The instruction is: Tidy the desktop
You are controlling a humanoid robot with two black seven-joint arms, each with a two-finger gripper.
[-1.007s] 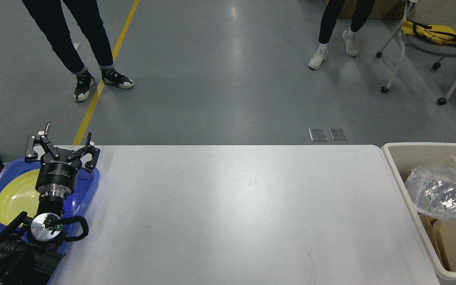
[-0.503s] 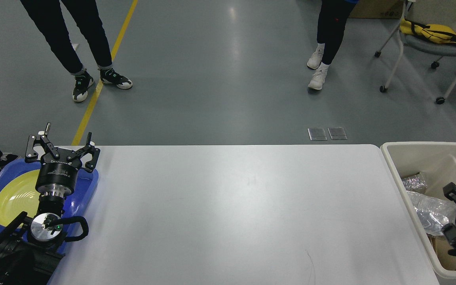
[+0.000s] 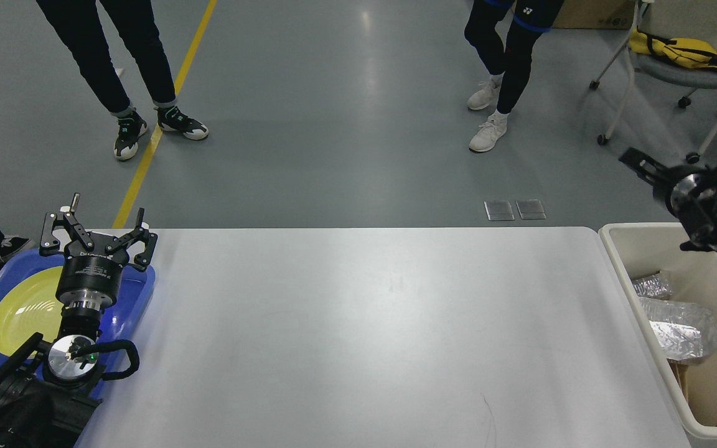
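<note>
A large, smooth, plain white rectangular desktop (image 3: pixel 371 330) with rounded far corners is seen from above, filling the lower middle of the view.

At the left edge of the desktop, a blue plastic tray (image 3: pixel 140 292) is placed, holding a round yellow plate (image 3: pixel 22 308). The black left arm is raised over this tray, and the left gripper (image 3: pixel 97 233) is shown with its two black fingers spread wide apart, nothing between them. It is positioned above the far end of the tray, just beside the desktop's far left corner.

At the right edge, a beige plastic bin (image 3: pixel 620 261) is set against the desktop. Inside it, crumpled pieces of clear, silvery plastic wrap (image 3: pixel 676 320) are seen, with brown cardboard partly hidden below them. The right gripper (image 3: pixel 645 168) is held up above the far end of the bin, well clear of its contents. It is seen dark and nearly end-on, so whether its fingers are apart or together cannot be told.

Beyond the desktop, a grey floor is visible, crossed by a yellow line (image 3: pixel 162 115). Two people are shown only from the legs down: one in dark trousers and black-and-white trainers (image 3: pixel 159 124) on the line, another in white trainers (image 3: pixel 486 118) farther right. A wheeled grey chair (image 3: pixel 676 68) carrying a yellow bag (image 3: pixel 682 50) is seen at the top right.
</note>
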